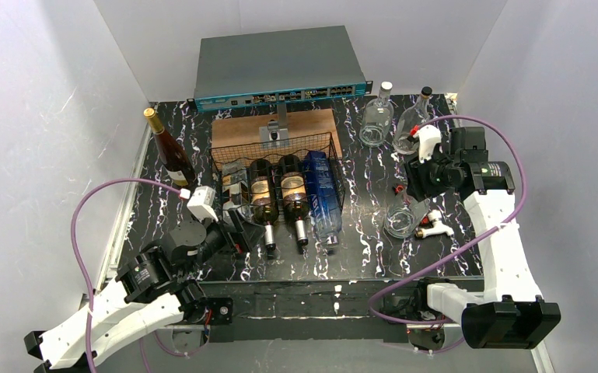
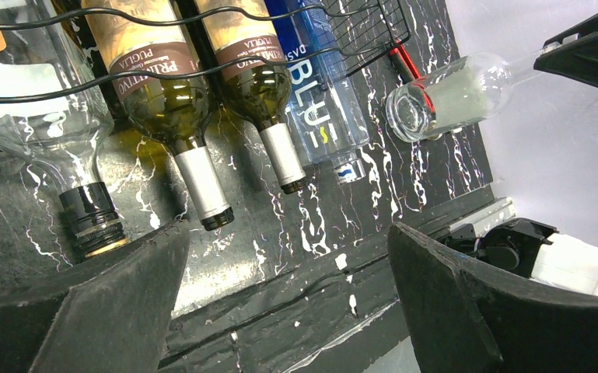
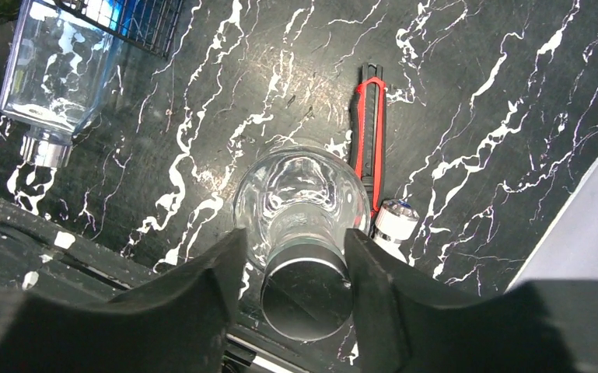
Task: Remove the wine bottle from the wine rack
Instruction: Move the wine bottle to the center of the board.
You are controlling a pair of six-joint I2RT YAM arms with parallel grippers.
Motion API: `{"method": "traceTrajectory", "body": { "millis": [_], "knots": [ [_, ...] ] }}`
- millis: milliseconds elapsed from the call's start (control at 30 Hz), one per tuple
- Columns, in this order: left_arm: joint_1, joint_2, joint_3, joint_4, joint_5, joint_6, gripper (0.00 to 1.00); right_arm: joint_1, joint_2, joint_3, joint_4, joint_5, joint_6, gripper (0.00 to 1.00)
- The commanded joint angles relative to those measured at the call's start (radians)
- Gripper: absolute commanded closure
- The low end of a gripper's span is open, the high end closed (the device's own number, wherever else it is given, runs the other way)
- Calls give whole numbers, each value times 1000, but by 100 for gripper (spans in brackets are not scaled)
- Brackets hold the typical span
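1. Well, the wine rack (image 1: 241, 151) sits at 12 o'clock from my left gripper (image 2: 286, 229), whose jaws gape empty.
2. Two wine bottles (image 1: 263, 198) lie in its middle cradles, necks toward 6 o'clock.
3. My right gripper (image 3: 295, 233) clamps a clear bottle (image 3: 299, 194) by the neck, at 3 o'clock from the rack.
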Motion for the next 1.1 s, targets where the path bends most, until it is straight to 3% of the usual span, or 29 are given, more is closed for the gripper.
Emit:
{"method": "traceTrajectory", "body": {
  "millis": [0, 333, 667, 800, 1067],
  "knots": [
    [0, -5, -5, -9, -36, -4, 2, -4, 9, 14, -6, -31, -8, 46],
    [0, -7, -7, -9, -38, -4, 2, -5, 19, 6, -16, -12, -33, 49],
    [0, -13, -6, -16, -42, -5, 2, -5, 63, 83, 64, -41, -35, 87],
    [0, -25, -7, -25, -51, -9, 2, -5, 92, 111, 119, -61, -24, 93],
    [0, -34, 5, -42, -63, -7, 2, -5, 168, 168, 243, -82, 22, 96]
  ]
}}
